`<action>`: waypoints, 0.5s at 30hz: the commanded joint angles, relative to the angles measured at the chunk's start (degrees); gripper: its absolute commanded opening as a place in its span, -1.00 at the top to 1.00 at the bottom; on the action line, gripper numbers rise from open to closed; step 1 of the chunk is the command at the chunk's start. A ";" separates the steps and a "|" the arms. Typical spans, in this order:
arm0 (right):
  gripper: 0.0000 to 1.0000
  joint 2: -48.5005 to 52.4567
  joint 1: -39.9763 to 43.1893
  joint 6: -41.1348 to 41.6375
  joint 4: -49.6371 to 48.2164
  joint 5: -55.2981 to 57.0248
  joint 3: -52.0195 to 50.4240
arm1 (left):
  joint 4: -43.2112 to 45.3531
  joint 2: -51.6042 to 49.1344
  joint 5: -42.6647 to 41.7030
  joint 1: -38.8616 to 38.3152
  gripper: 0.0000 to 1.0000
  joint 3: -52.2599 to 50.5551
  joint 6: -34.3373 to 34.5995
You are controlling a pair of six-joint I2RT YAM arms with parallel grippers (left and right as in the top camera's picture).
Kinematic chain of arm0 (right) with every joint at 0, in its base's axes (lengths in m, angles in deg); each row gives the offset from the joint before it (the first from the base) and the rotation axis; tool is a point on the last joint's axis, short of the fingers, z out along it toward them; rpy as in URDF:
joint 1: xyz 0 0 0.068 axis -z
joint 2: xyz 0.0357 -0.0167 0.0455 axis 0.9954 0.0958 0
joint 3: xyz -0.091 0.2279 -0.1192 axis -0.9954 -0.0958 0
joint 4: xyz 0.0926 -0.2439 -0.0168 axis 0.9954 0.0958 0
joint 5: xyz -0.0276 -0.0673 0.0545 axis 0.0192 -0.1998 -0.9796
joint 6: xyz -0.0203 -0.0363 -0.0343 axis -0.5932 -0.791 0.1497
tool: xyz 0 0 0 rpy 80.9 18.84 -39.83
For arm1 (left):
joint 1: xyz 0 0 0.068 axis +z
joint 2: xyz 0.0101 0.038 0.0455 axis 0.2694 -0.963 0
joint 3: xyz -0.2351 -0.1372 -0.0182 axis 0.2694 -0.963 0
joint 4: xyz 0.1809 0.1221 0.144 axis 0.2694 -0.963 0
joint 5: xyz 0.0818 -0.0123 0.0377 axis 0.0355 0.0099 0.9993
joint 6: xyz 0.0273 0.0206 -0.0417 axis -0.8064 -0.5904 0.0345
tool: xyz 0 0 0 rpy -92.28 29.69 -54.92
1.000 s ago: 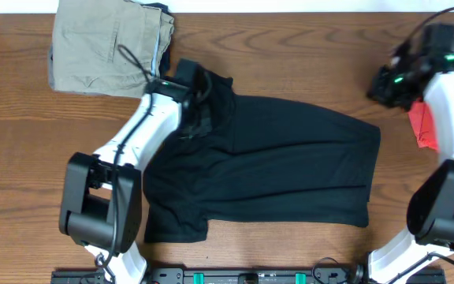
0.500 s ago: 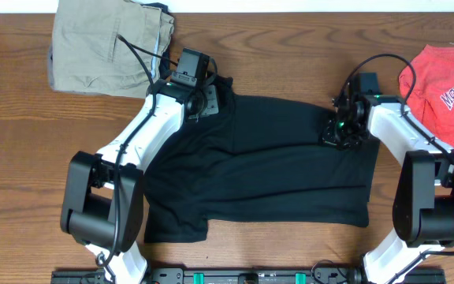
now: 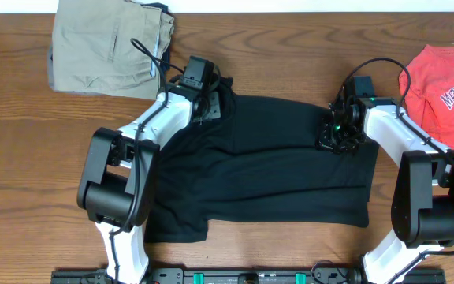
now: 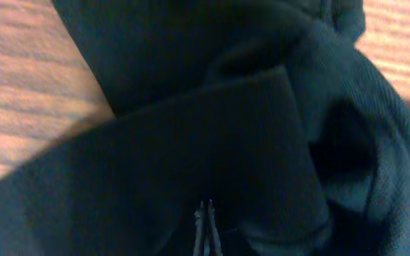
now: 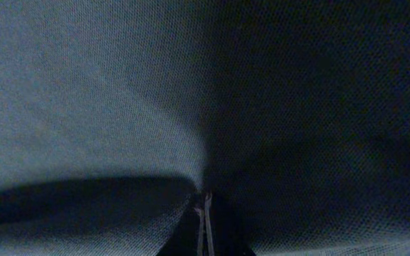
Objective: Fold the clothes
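The shirt [image 3: 274, 173] lies spread across the middle of the table [image 3: 22, 158], mostly flat. Its upper-left corner is bunched, and one sleeve [image 3: 176, 229] sticks out at the lower left. The trousers [image 3: 105, 47] sit at the upper left and the red T-shirt [image 3: 448, 79] at the right edge, both clear of the shirt.

The left gripper [image 3: 205, 101] is at the bunched upper-left corner, its jaws closed on at most a thin pinch of the black cloth that wraps up around them in the left wrist view. The right gripper [image 3: 337, 134] is near the upper-right edge, its jaws shut on nothing and pressing down on the fabric that fills its wrist view.

The shirt looks light, limp and finely knit. It will likely sag between two holds, drag on the wood and slide out of a shallow pinch, but it is not fragile. A hem or seam gives the firmest bite. The left hold takes a thin pinch at most, so the corner may slide out. The right hold looks thin and sits just inside the edge, so it may slip.
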 commanded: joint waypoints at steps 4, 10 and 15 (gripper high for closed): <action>0.97 0.15 -1.27 0.79 0.85 0.42 -1.20 | -0.81 -0.15 2.05 3.43 0.88 -0.13 -0.70; 0.97 0.15 -2.84 1.79 0.44 0.42 -3.41 | -1.62 -2.38 2.01 5.68 0.88 -0.13 -0.68; 0.98 0.15 -3.04 1.84 -0.20 0.42 -4.85 | -2.71 -5.57 1.75 5.99 0.88 -0.13 -0.70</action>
